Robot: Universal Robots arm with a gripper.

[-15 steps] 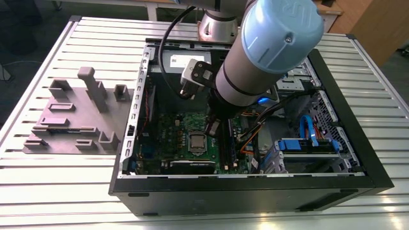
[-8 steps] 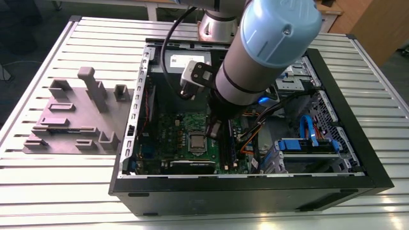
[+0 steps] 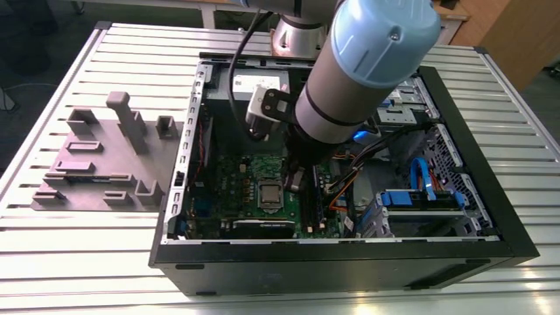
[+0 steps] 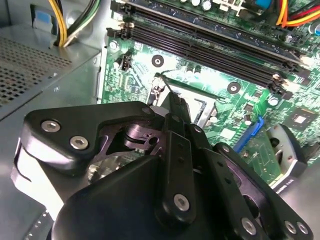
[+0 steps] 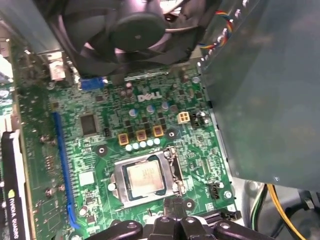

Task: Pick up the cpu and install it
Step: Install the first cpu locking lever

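Note:
The cpu [image 5: 145, 179] lies flat in the motherboard socket, its silvery top showing inside a metal frame. In the exterior view the cpu [image 3: 269, 193] sits low on the green board inside the open computer case [image 3: 350, 262]. My gripper [image 5: 172, 204] hangs just beside the socket's edge with its dark fingers together and nothing between them. In the second wrist view the gripper [image 4: 176, 102] tips down onto the board, and a thin wire lever [image 4: 165, 84] runs up to the fingertips. The arm [image 3: 350, 79] reaches down into the case above the board.
A black fan [image 5: 130, 30] overhangs the board near the socket. Long memory slots [image 4: 210, 40] and orange and yellow cables [image 4: 295, 15] lie beyond the gripper. A grey perforated metal box [image 4: 40, 65] stands beside it. A purple-grey tray [image 3: 96, 157] rests outside the case at the exterior view's left.

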